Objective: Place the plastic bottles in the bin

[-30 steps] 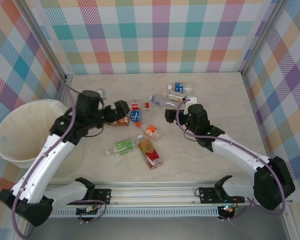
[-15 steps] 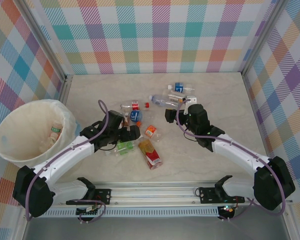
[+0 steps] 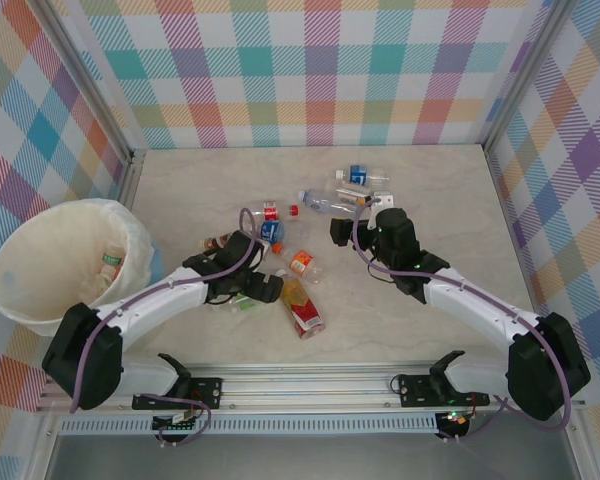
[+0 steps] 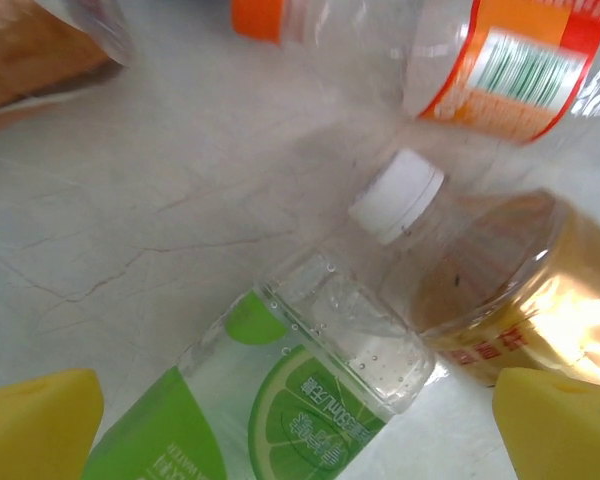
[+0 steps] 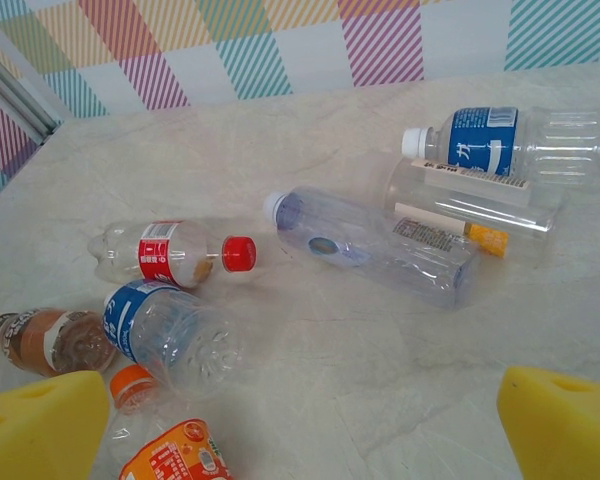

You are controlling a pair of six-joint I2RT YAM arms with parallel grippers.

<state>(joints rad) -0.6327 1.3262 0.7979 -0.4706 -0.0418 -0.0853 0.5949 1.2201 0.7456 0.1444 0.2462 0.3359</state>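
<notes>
From above, the bin [image 3: 18, 262] stands at the left edge of the bench [image 3: 440, 200], well apart from the loose bottles. A binned bottle [image 3: 109, 263] lies against its inner wall, with what may be another clear one under it. The left pincer [image 3: 263, 288] is low over the middle of the bench, released, right at the green-label bottle [image 3: 238, 298]. Just beside that lies the amber bottle [image 3: 302, 305] with a red label. The orange-label bottle [image 3: 302, 263] lies a little farther back. The right pincer [image 3: 337, 232] hovers released, near the far cluster [image 3: 355, 190] of clear bottles.

In the left wrist view, both yellow pads [image 4: 35, 420] stand wide apart at the bottom corners with nothing between them gripped. The green-label bottle lies on its side between them, its clear end pointing away. The amber bottle's white cap sits close to that end. The orange-label bottle is at the top right.

In the right wrist view, its yellow pads [image 5: 565, 420] are spread wide and bare. Ahead on the bench lie a white-capped blue-label bottle [image 5: 500, 145] and an orange-capped clear bottle [image 5: 470, 205], touching. Just beside them is a long clear bottle [image 5: 380, 245]. To the left lie a red-capped bottle [image 5: 170, 250], a crushed blue-label bottle [image 5: 160, 335] and a brown bottle [image 5: 45, 340].
</notes>
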